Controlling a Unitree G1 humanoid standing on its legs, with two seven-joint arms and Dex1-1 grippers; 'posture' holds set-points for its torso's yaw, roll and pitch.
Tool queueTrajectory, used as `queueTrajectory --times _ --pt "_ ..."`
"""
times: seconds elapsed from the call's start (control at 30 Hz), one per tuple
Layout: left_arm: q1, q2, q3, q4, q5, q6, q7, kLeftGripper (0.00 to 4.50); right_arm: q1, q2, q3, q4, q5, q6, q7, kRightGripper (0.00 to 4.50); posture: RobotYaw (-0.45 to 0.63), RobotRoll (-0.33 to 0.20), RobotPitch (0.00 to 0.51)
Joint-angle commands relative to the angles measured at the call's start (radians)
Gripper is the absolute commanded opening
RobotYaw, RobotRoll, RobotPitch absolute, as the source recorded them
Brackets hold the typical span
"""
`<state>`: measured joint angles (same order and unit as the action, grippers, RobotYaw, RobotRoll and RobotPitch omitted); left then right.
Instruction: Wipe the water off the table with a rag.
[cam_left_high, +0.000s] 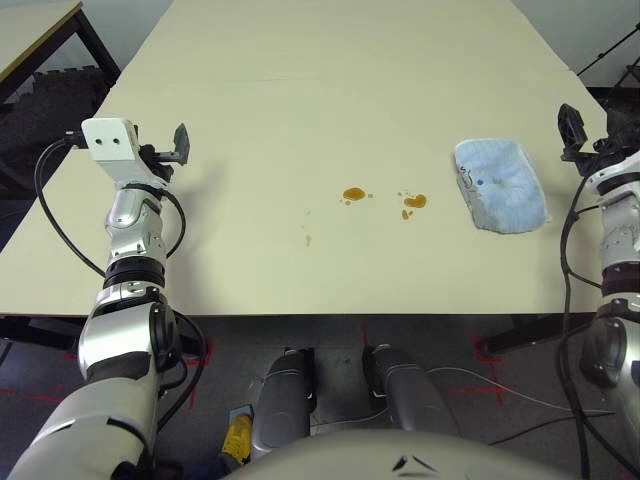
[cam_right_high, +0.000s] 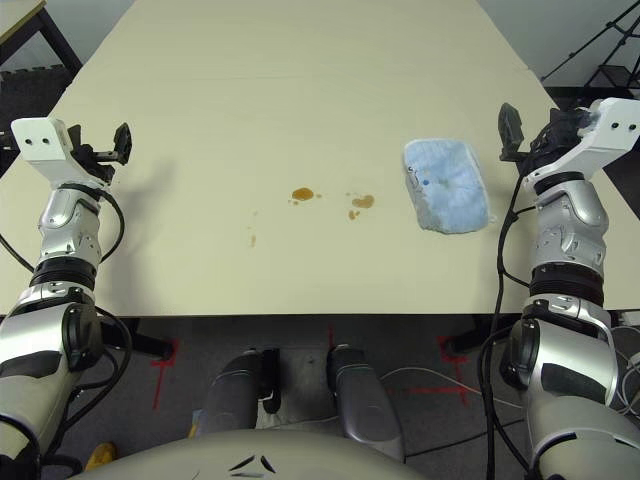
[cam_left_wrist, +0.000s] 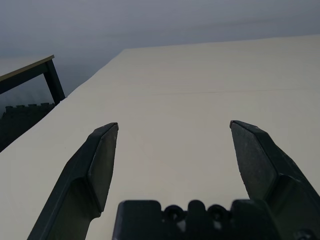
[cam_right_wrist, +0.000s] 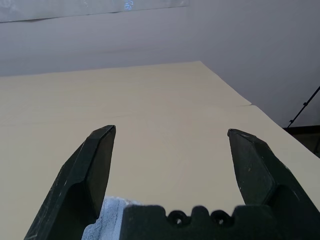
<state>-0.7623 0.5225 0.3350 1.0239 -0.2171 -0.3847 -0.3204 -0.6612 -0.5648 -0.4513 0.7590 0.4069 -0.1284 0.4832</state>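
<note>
Cream-yellow table (cam_left_high: 300, 90), one. Amber water (cam_left_high: 354, 194): two small clusters near the middle of the front half, close together. Blue rag (cam_left_high: 500, 185), one — lying flat to the right of the puddles, apart from them. Left gripper (cam_left_wrist: 172, 150) and right gripper (cam_right_wrist: 170, 155): both spread wide, empty, above the table's side edges. The right wrist view catches a rag corner — the left wrist view, a second table (cam_left_wrist: 30, 75).

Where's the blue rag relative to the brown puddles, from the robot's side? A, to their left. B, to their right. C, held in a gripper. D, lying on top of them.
B: the rag lies flat on the table, right of the water, near the right gripper, untouched.
</note>
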Motion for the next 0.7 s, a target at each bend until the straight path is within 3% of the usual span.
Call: queueTrajectory --times 0.03,0.43,0.7 --pt "-0.001 0.004 -0.003 -0.004 0.006 0.002 -0.002 4.50 -0.008 -0.006 -0.007 0.017 0.000 -0.003 -0.001 4.46 -0.15 0.000 0.164" --pt "-0.052 -0.002 -0.026 -0.024 -0.001 0.041 -0.113 4.50 -0.028 -0.005 0.000 0.030 -0.005 0.001 0.001 4.46 -0.17 0.000 0.170" --pt "-0.063 -0.027 -0.065 -0.101 -0.049 0.151 -0.335 4.50 -0.044 0.008 0.009 0.042 -0.010 -0.004 0.002 4.46 -0.17 0.000 0.157"
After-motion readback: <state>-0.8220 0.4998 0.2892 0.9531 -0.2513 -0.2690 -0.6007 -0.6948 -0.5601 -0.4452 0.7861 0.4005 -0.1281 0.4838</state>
